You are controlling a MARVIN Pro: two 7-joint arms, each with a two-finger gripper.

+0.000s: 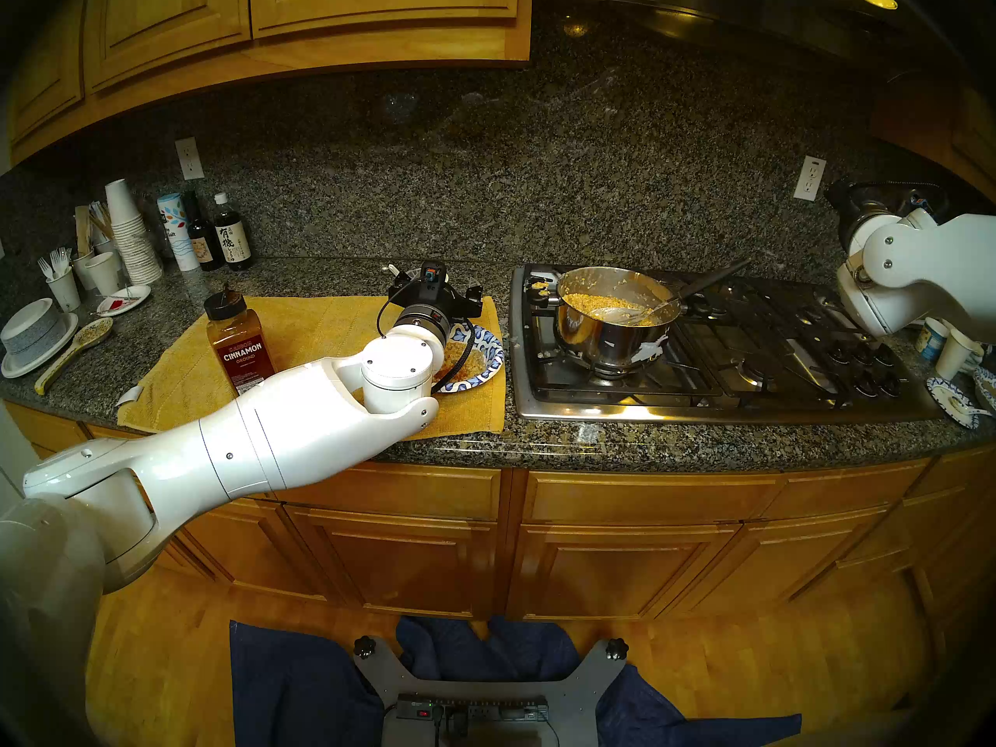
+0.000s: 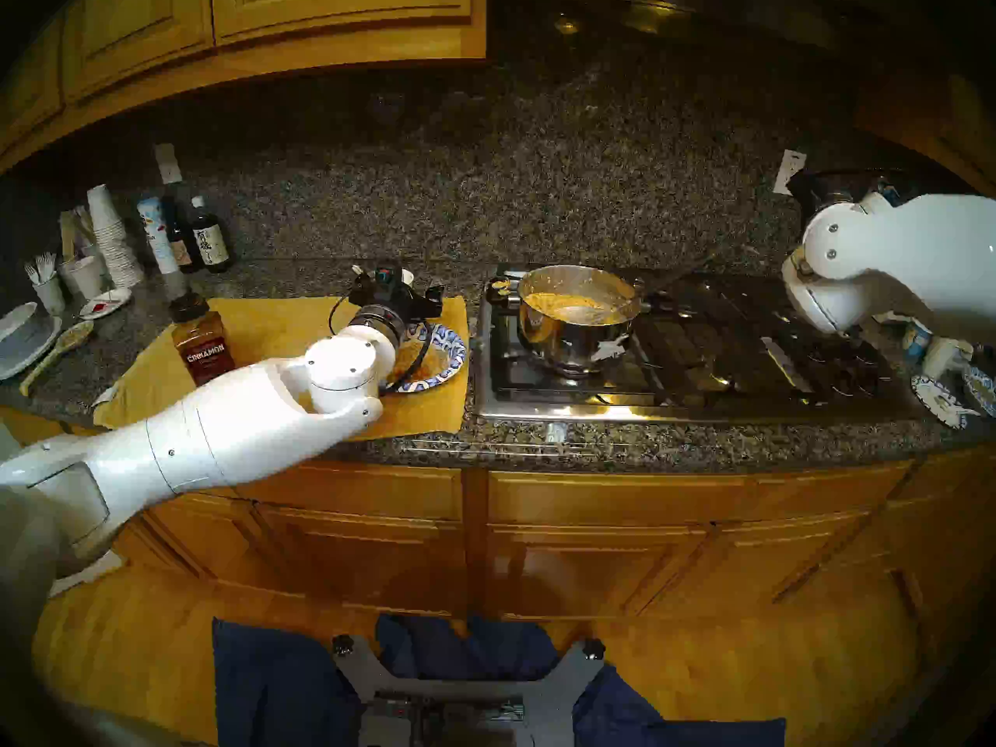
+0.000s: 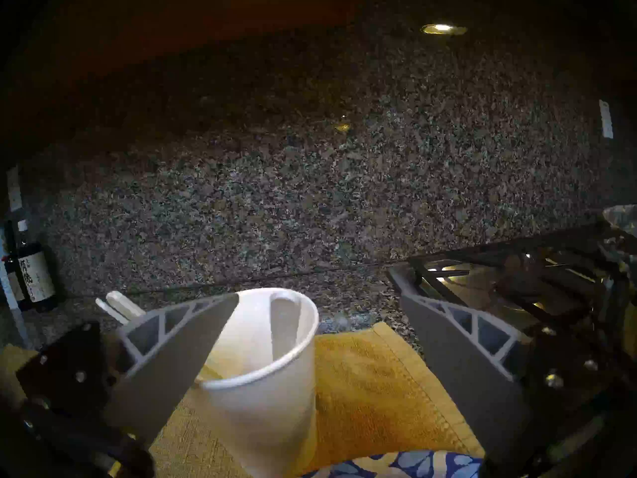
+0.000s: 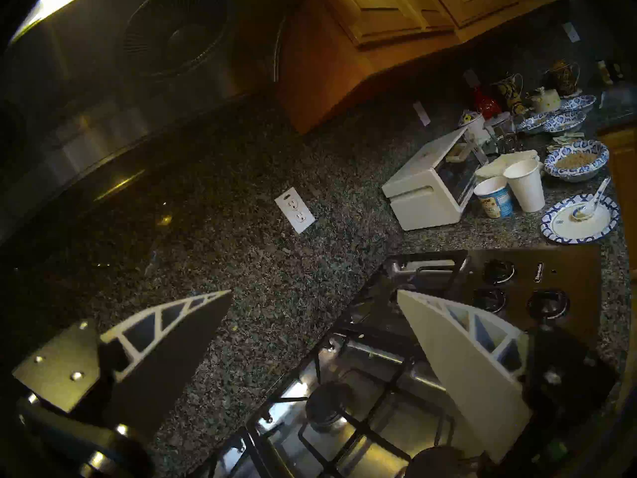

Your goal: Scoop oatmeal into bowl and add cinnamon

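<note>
Over the yellow towel [image 1: 334, 320]: left gripper [image 3: 320, 308] level, fingers apart, empty.
A white paper cup [image 3: 269, 374] stood between its fingers, nearer the left one; contact unclear. Bowl [image 1: 488, 360] with oatmeal [image 1: 469, 360] lay just beneath the wrist, cinnamon jar [image 1: 237, 341] well to its left, pot [image 1: 614, 320] off to its right. Right gripper [image 4: 313, 298] spread, holding nothing, above the stove [image 4: 344, 380].
</note>
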